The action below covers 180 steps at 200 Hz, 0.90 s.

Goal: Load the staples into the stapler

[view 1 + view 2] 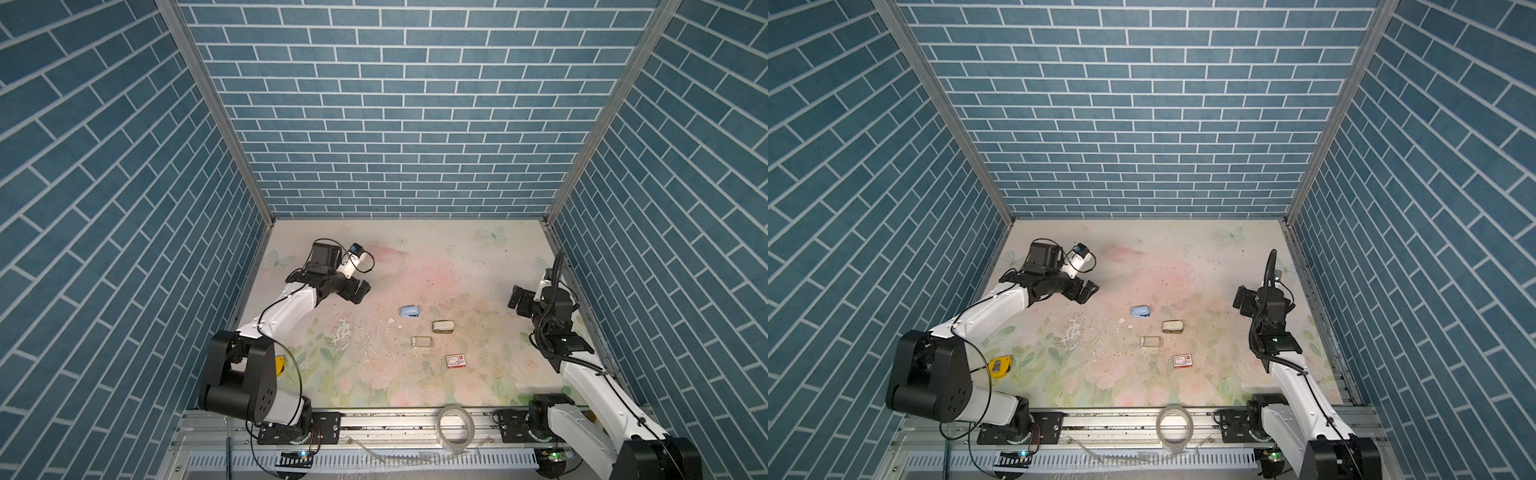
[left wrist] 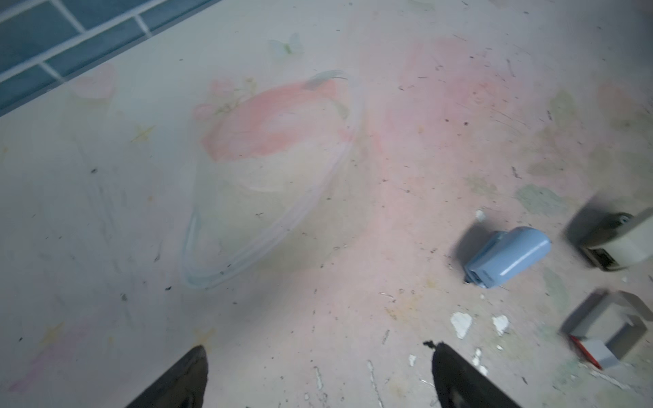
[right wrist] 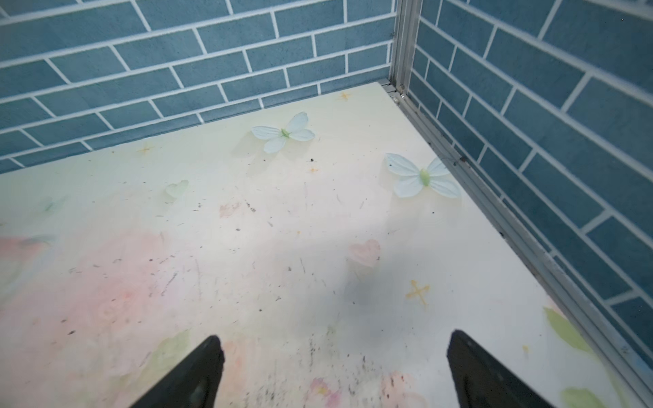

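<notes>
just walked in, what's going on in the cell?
Nothing is being handled. The left end effector and the right end effector are both open and empty, above the table and apart from the items. The blue stapler, beige stapler, open cardboard sleeve and white-and-red box lie untouched. Loading hasn't started.

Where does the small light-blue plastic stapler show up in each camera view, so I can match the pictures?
In a top view: the small light-blue plastic stapler lies just right of centre, below the middle.
In a top view: it lies just left of centre, below the middle.
Left wrist view: in view, lying on its side.
Right wrist view: not in it.
Shared landmark: the beige plastic stapler lies right beside it in every view that shows it.
</notes>
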{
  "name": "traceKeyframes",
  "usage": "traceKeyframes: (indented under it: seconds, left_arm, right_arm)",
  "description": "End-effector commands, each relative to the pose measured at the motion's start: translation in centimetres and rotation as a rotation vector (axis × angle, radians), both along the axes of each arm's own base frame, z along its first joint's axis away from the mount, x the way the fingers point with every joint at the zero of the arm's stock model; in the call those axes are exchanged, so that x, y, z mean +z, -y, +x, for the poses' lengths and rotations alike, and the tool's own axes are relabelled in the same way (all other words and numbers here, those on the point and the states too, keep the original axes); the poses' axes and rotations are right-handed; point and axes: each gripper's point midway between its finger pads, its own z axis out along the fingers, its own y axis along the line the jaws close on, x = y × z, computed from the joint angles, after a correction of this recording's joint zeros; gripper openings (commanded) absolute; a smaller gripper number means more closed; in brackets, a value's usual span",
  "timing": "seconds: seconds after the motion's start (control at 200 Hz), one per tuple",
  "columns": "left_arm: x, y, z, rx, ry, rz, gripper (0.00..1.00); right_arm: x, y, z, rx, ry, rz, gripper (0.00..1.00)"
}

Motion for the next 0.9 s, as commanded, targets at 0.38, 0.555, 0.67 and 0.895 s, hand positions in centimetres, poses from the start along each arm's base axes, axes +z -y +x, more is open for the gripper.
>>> traceKeyframes:
  seconds: [0.38, 0.555, 0.67, 0.895]
  left_arm:
    - [-0.2, -8.7, 1.6, 0.311, 0.399, -0.186, 1.0]
    - [-1.3, -10.0, 1.4, 0.359, 0.443, -0.23, 1.0]
    - [-1.1, -9.8, 0.7, 0.347, 0.482, -0.229, 1.0]
    - [-2.3, -9.3, 0.4, 0.335, 0.497, -0.184, 0.99]
  right_arm:
    - [-1.8, 2.3, 4.8, -0.009, 0.137, -0.113, 0.99]
    - [-3.2, 2.5, 5.8, 0.023, 0.141, -0.101, 0.99]
    - [-4.8, 2.5, 6.7, 0.04, 0.126, -0.087, 0.99]
    - [-5.2, 2.5, 7.1, 0.063, 0.083, -0.058, 0.99]
